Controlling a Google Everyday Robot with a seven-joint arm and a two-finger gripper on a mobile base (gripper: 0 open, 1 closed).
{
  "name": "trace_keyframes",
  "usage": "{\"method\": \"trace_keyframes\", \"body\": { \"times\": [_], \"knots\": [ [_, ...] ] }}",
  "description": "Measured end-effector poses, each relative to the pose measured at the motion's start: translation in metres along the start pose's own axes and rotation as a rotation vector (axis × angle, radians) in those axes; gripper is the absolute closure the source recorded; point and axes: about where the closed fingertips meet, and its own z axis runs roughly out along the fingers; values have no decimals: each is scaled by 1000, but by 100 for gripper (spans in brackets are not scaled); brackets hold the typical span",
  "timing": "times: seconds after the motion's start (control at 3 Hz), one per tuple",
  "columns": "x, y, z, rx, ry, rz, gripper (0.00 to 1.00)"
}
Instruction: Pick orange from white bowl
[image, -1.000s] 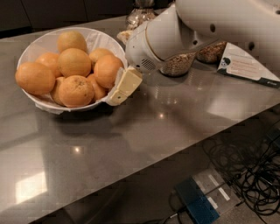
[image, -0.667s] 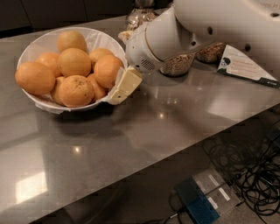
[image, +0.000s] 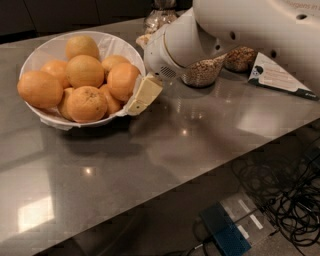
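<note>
The white bowl stands at the back left of the grey counter, lined with crinkled white paper and heaped with several oranges. The rightmost orange lies against the bowl's right rim. My gripper, cream-coloured at its tip, is at that right rim, pressed next to this orange and the liner. The white arm reaches in from the upper right and hides the rest of the gripper.
Glass jars of cereal stand behind the arm at the back. A printed card lies at the right. The counter's front edge runs diagonally; below it, cables and a blue box lie on the floor.
</note>
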Motion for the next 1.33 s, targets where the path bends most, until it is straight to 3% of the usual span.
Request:
{"method": "trace_keyframes", "body": {
  "times": [0.33, 0.67, 1.33],
  "knots": [
    [1, -3, 2, 7, 8, -5, 23],
    [-1, -3, 7, -2, 1, -7, 18],
    [-4, -5, 24, -27, -7, -1, 17]
  ]
}}
